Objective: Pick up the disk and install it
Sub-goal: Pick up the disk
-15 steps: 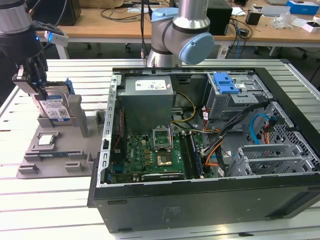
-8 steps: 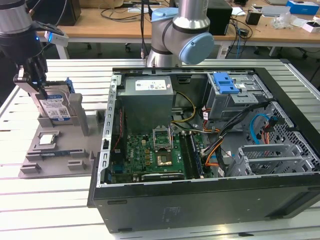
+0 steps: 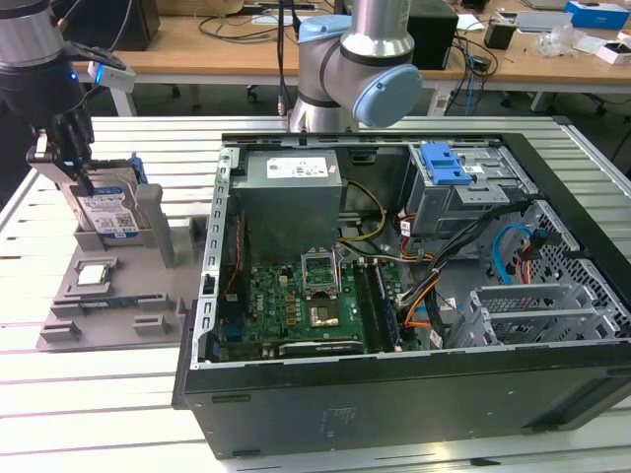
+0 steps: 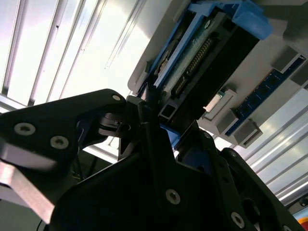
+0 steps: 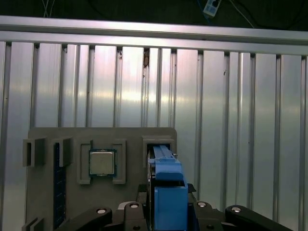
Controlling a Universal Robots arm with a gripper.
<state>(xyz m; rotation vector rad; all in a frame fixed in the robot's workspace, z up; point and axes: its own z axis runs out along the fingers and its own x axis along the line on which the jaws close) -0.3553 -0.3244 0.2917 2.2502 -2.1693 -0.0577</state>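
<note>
Exterior view: high, oblique, wide over case (image 3: pixel 394 296). Both wrist views: close behind gripper (image 4: pixel 168 113) (image 5: pixel 168 214), facing disk (image 4: pixel 204 55) (image 5: pixel 166 168) between jaws.

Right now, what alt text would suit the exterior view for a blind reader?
The gripper sits at the top edge of the disk, which stands upright in a grey holder on the exterior view's left. On that view's right lies an open computer case, circuit board exposed.

Setting: a robotics laboratory. Indicators: a robot arm (image 3: pixel 345 69) mounted at the far edge of a slotted aluminium table (image 3: pixel 99 394); an opened computer case (image 3: pixel 394 404) and a grey parts fixture (image 3: pixel 128 266) on that table; wooden benches (image 3: pixel 197 49) carrying cables (image 3: pixel 232 25) behind.
</note>
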